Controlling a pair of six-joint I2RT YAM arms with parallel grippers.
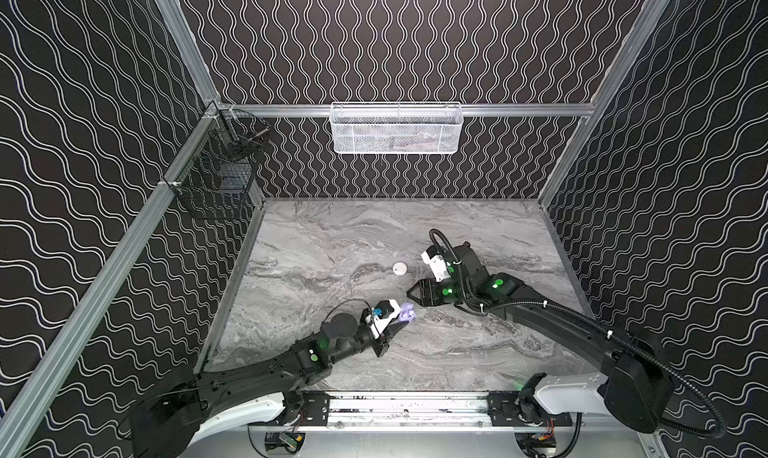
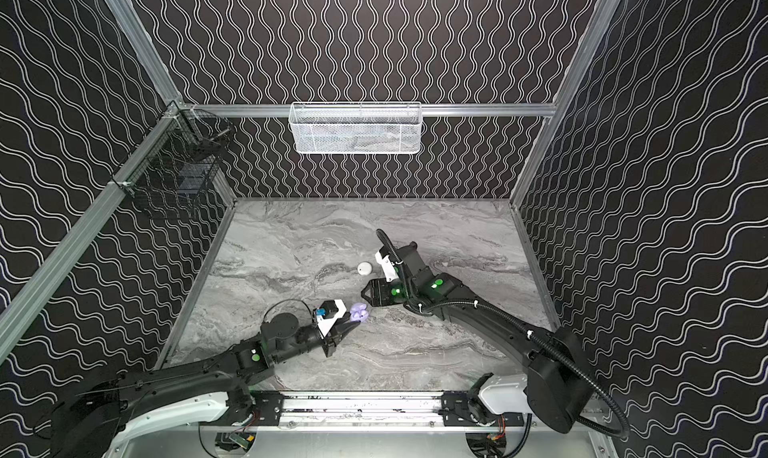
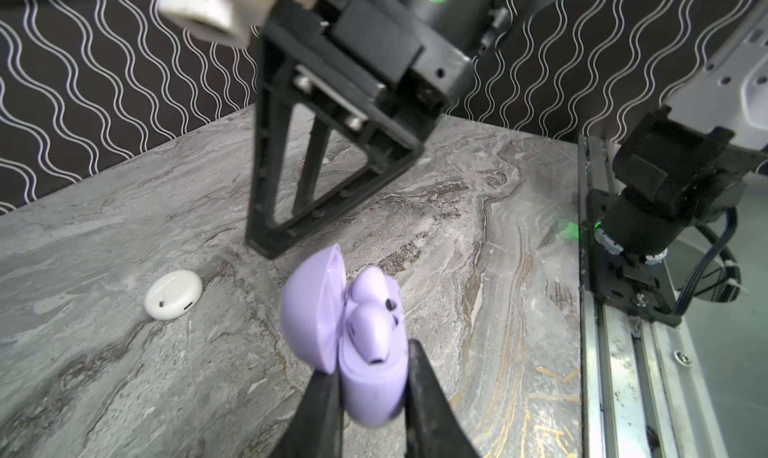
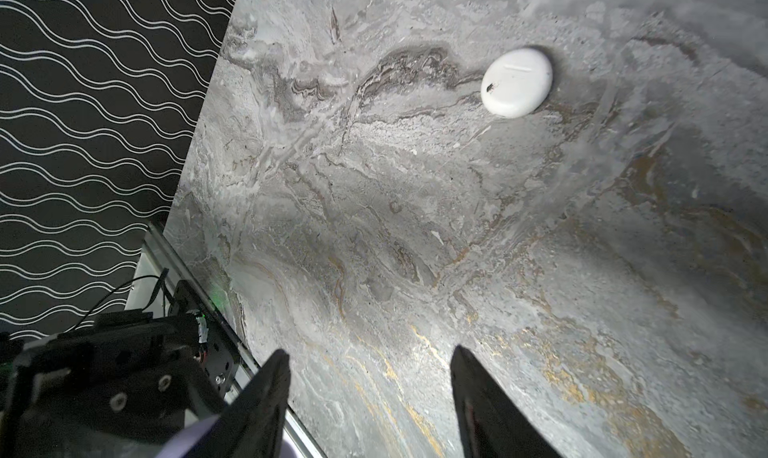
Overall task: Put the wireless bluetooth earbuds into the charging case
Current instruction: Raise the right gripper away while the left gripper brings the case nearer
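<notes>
In both top views the left jaws sit just below centre, clamped on the open lavender case (image 1: 406,311) (image 2: 359,311). The right jaws hang just to its right, parted and empty. A closed white case (image 1: 400,268) lies on the desk (image 1: 332,243) a little above, mid-frame.

Left wrist view: the jaws pinch the lavender case (image 3: 374,385) by its base, lid swung up, and two lavender earbuds (image 3: 370,331) sit in it. The right jaws hover just beyond the lid.

Right wrist view: the jaws are spread wide with only desk between them, and the white case (image 4: 517,81) lies well ahead.
</notes>
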